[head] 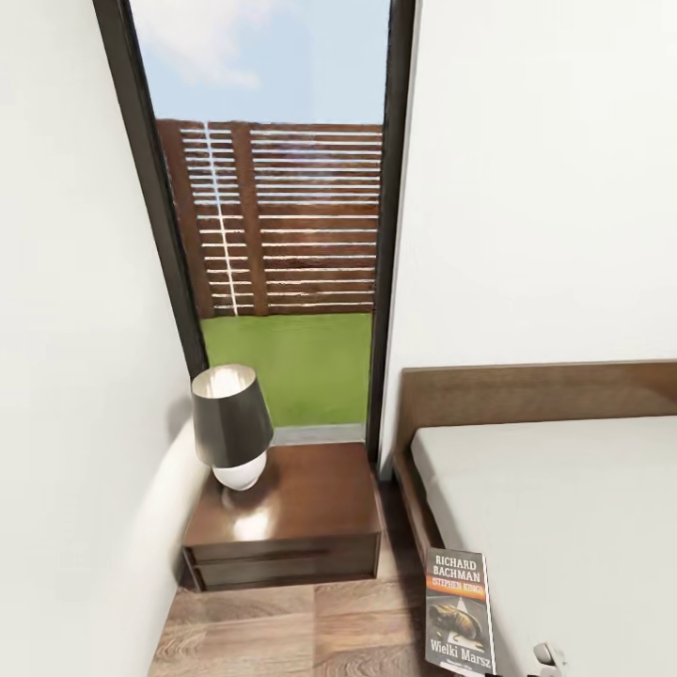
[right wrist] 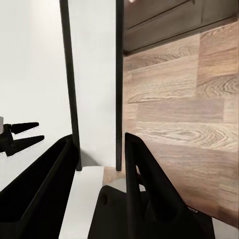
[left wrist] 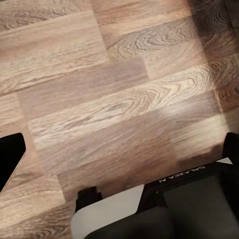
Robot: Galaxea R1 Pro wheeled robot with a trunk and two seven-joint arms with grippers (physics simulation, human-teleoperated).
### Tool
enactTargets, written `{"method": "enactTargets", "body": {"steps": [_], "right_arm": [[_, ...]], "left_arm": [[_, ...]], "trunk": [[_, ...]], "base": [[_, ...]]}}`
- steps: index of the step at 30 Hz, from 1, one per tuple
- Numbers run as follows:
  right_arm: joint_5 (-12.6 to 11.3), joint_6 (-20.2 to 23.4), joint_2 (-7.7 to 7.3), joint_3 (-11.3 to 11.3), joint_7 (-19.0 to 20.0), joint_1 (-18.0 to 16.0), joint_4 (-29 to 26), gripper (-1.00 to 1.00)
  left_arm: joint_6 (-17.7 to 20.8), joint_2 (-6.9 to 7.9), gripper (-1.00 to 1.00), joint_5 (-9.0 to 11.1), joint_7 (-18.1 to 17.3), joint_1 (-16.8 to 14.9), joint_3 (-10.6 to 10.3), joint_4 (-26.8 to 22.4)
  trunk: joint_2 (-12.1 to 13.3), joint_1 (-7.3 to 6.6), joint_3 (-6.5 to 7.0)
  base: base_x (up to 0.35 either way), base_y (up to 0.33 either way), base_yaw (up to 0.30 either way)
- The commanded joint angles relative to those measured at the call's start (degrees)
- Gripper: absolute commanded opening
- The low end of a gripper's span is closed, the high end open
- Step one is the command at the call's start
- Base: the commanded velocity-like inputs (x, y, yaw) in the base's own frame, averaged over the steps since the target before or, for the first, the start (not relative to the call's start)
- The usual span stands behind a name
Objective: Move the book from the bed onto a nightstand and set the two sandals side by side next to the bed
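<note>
- Book (right wrist: 94,74) sits edge-on between the right gripper's (right wrist: 98,144) two black fingers (right wrist: 137,164) in the right wrist view. The fingers press on either side of it, so I read the claw as clamped on the book.
- In the head view the book (head: 459,611) stands upright with its cover facing the camera. I can read "RICHARD BACHMAN" at the top, an orange band below it and "Wielki Marsz" at the bottom.
- It is off the mattress, up in the air by the near corner of the bed's (head: 564,508) side rail, over the strip of wood-plank floor (head: 282,630) between bed and nightstand (head: 301,508).
- The nightstand is well apart from the book, toward the left arm's side and further away. It has a glossy dark brown top and a drawer front facing me.
- A lamp (head: 230,423) with a dark shade and white base stands on the nightstand's far left part; the rest of the top is bare.
- Behind the nightstand is a tall dark-framed window (head: 282,235) showing a slatted brown fence, grass and sky.
- The headboard (head: 536,390) is against the white wall, with a bare light-grey mattress in front of it.
- Left gripper: the left wrist view shows floor planks (left wrist: 109,89) and part of the robot's dark base (left wrist: 189,209). I cannot tell whether that claw is apart or together.
</note>
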Motion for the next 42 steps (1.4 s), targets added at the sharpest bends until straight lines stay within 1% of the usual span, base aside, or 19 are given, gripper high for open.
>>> {"method": "enactTargets", "body": {"steps": [1,29,42], "right_arm": [[-0.7,0.61,-0.04,0.23,0.1,-0.05,-0.06,-1.0],[-0.7,0.61,-0.03,0.23,0.1,-0.05,-0.02,-1.0],[-0.71,0.61,-0.02,0.23,0.1,-0.05,-0.04,-1.0]], "left_arm": [[-0.18,0.01,1.0,-0.52,-0.16,-0.02,0.49,0.03],[-0.13,0.01,1.0,-0.52,-0.16,-0.04,0.49,0.03],[-0.18,0.01,1.0,-0.53,-0.16,-0.04,0.49,0.03]], "trunk": [[-0.06,0.04,-0.08],[-0.06,0.04,-0.08],[-0.06,0.04,-0.08]], "base": [[0.324,0.0,0.0],[0.304,0.125,0.0],[0.314,0.038,0.0]]}}
